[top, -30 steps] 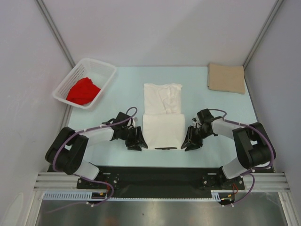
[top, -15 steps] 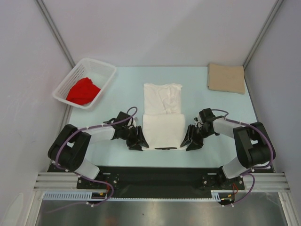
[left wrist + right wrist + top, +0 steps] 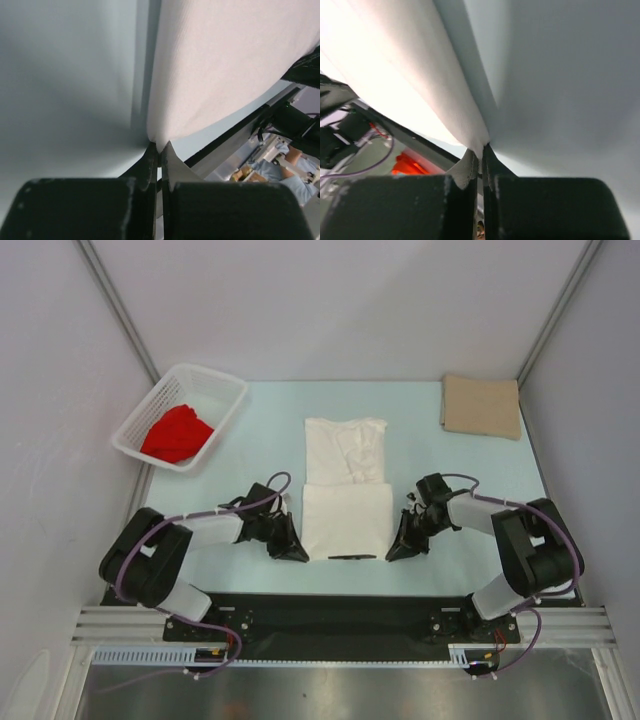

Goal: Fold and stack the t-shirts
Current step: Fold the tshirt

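The white t-shirt (image 3: 346,480) lies partly folded in the middle of the table, its near half doubled over. My left gripper (image 3: 298,552) is shut on the shirt's near left corner (image 3: 159,140). At the near right corner (image 3: 481,146), my right gripper (image 3: 392,550) is shut on the cloth too. Both wrist views show white fabric pinched between closed jaws. The tan t-shirt (image 3: 481,406) rests as a flat rectangle at the far right. The red t-shirt (image 3: 176,433) sits crumpled in the basket at the far left.
A white lattice basket (image 3: 215,390) stands at the far left by the side wall. Grey walls close in the table on three sides. A black base strip (image 3: 330,615) runs along the near edge behind the arms.
Both grippers have gone from open to shut, closing on the near corners of the white t-shirt. The arms shifted slightly inward toward the cloth.
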`<state>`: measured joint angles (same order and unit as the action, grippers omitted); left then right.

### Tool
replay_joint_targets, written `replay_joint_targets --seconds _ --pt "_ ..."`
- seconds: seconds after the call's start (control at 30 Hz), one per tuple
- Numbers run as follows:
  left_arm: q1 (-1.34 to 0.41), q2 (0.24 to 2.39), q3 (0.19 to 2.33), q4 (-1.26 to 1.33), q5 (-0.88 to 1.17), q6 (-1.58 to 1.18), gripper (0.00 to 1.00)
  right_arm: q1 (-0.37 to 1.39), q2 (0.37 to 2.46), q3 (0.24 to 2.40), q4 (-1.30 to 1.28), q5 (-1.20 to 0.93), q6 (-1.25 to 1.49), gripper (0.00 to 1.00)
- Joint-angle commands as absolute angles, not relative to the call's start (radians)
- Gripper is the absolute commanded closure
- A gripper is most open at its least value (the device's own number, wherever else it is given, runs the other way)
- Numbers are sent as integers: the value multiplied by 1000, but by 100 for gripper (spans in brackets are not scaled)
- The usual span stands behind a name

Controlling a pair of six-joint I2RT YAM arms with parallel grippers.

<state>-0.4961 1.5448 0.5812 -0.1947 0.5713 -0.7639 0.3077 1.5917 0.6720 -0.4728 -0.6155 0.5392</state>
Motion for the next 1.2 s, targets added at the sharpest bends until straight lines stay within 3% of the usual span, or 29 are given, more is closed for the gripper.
replay_joint_targets --seconds 0.0,0.2,0.47,0.77,1.17 --pt "-529 1447 479 -284 364 -756 100 351 1508 609 -535 -419 537 100" --pt "-606 1286 416 -348 353 -842 100 449 1300 536 -590 -393 652 100" --pt "-612 1174 488 -486 333 -842 100 434 1158 578 -699 -370 655 100" --pt "-532 1377 911 -623 273 -689 100 276 1388 963 -779 -380 488 100" --pt "-356 1721 1417 -693 319 -565 100 213 1770 1474 -874 -417 399 100"
